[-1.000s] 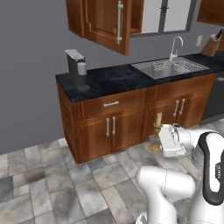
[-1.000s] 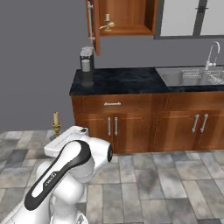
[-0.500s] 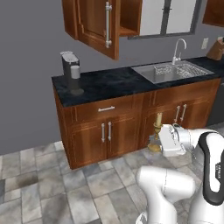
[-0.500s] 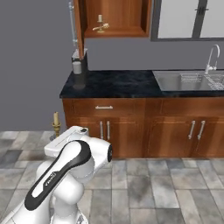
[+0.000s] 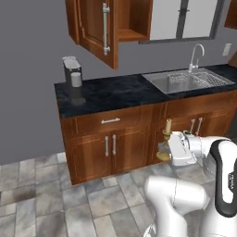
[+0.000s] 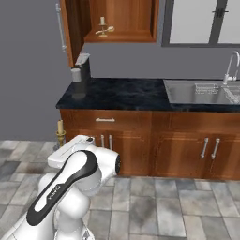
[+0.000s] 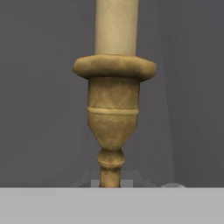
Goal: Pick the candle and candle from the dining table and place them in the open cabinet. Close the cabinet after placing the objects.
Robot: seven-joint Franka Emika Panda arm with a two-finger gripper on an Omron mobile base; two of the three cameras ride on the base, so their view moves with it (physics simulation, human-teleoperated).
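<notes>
A grey wall rose behind a run of reddish-brown base cabinets topped with a black counter (image 5: 115,95), with a steel sink (image 5: 187,81) set into it and a grey stone-tile floor below. Above the counter hung the wall cabinet (image 6: 123,21), its panelled door (image 5: 95,30) swung open with the long silver bar handle facing out. Inside it, on the shelf, stood the short candle (image 6: 103,28), cream wax on a wide brass dish. A small dark appliance with a pale cup sat on the counter's left end (image 5: 73,79).

The taper candle (image 5: 167,132) stood upright just ahead of the white hand, low in front of the base cabinets. It was a slim cream stick in a brass holder with a flared collar and a turned stem, seen close up from the hand. The gripper (image 5: 163,149) had its fingers pinched tight on the holder's lower stem.
</notes>
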